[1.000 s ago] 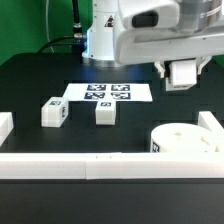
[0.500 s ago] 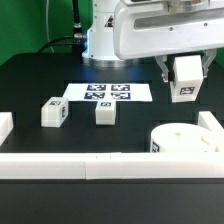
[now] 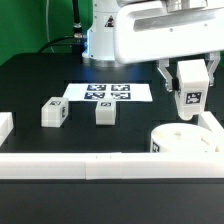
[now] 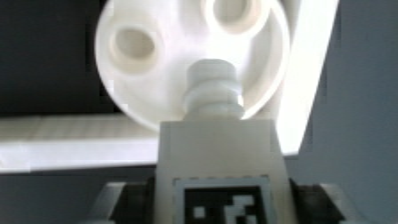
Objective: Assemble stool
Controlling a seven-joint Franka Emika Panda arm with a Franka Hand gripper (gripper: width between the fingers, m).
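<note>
Your gripper (image 3: 187, 80) clamped leg (image 3: 190, 100), peg (image 4: 210, 85) hung above seat (image 3: 185, 142). Insertion step. Next you needed peg over socket (image 4: 134, 43), then straight descent.

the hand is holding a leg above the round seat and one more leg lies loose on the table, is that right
Not quite: two loose legs lie on the table, not one, as the exterior view shows. The rest holds: the hand is holding a leg above the round seat.
</note>
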